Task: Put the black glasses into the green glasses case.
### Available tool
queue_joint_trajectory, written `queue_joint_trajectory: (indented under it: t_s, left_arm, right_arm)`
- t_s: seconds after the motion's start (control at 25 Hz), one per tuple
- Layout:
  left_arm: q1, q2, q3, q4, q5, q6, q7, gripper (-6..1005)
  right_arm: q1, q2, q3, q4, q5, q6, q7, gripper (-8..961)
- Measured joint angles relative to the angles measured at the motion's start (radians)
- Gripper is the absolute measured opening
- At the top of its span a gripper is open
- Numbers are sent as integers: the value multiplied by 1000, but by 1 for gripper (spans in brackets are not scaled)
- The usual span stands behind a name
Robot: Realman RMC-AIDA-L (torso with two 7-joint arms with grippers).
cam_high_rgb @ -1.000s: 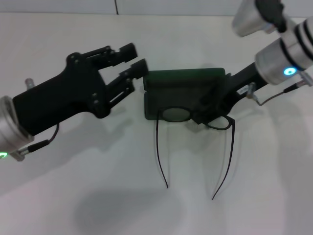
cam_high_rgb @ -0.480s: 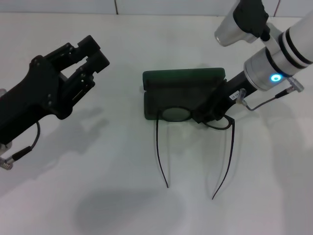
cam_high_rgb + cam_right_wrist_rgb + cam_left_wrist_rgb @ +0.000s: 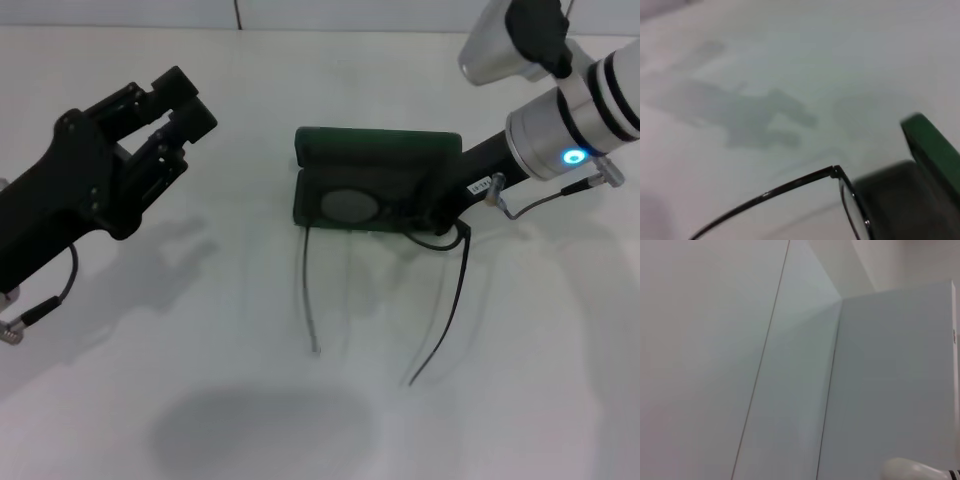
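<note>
The green glasses case (image 3: pixel 375 175) lies open near the middle of the white surface (image 3: pixel 200 400), its lid standing up along the far edge. The black glasses (image 3: pixel 385 245) sit with their front over the case's dark tray — one oval lens shows clearly inside it — while both long temple arms trail out over the near edge and down across the surface toward the robot, spread apart and unfolded.

The right pincer (image 3: pixel 440 212) reaches in from the right and meets the glasses near the bridge, at the middle of the frame. Its tips are lost against the dark case and frame, so I cannot tell whether they are clamped on the glasses or merely beside them. In the right wrist view, the frame's corner hinge and one temple arm run close by, with the case's green edge just beyond.

The left pincer (image 3: pixel 175 115) hovers well to the left of the case, its fingers apart, holding nothing — clear of both glasses and case.
</note>
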Motion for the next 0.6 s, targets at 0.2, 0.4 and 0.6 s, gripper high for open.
queue_joint_trajectory:
  t_s: [0.2,0.4,0.6]
  left_arm:
    - [-2,4,-2,-1,3,25,-3,263]
    - [-33,4,7,-10,26,43,-4,243]
    - [-122,3,11,-92,77,111,8,223]
  right_arm:
    - [-119,-1,-1,-160,149,-119,-35,112]
    - [-309,-7,11,-313,355,-192,-166,112]
    - [-411,-8,44,-322,511,-229,-319,111]
